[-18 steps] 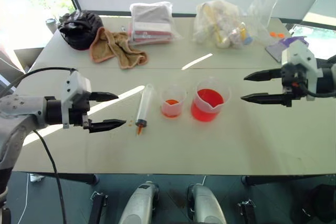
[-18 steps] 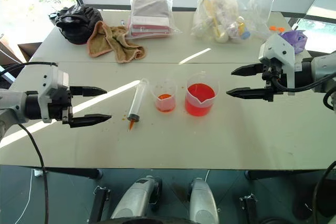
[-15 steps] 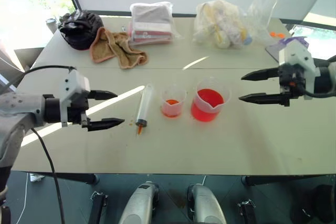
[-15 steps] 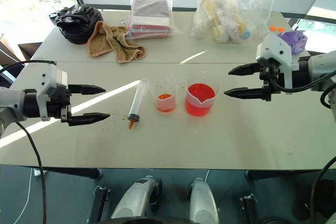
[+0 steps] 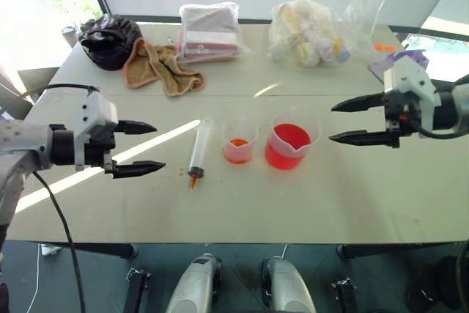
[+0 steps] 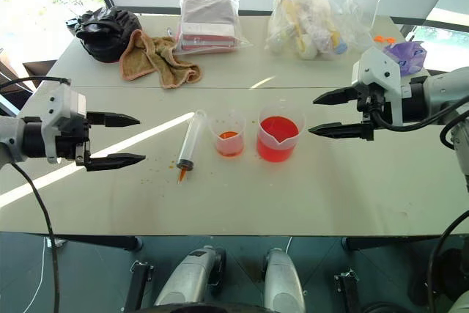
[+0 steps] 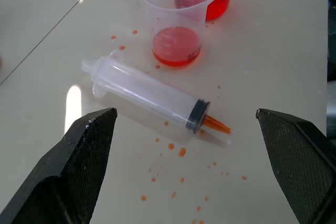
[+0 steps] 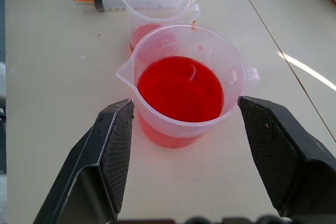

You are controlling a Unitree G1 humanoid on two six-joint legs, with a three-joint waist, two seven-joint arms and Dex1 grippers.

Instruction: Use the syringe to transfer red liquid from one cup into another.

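The syringe lies flat on the table with its orange tip toward the near edge and its barrel empty. To its right stands the smaller cup holding a shallow layer of red liquid. Next to that is the larger spouted beaker, about half full of red liquid. My left gripper hovers open to the left of the syringe, holding nothing. My right gripper hovers open just right of the beaker, its fingers standing on either side of the beaker in the right wrist view.
Small red drops dot the table around the syringe tip. Along the far side lie a black bag, a brown towel, a plastic-wrapped package, a clear bag of items and a purple object.
My left gripper has drawn back a little to the left, away from the syringe. My right gripper has edged slightly toward the beaker. Both stay open.
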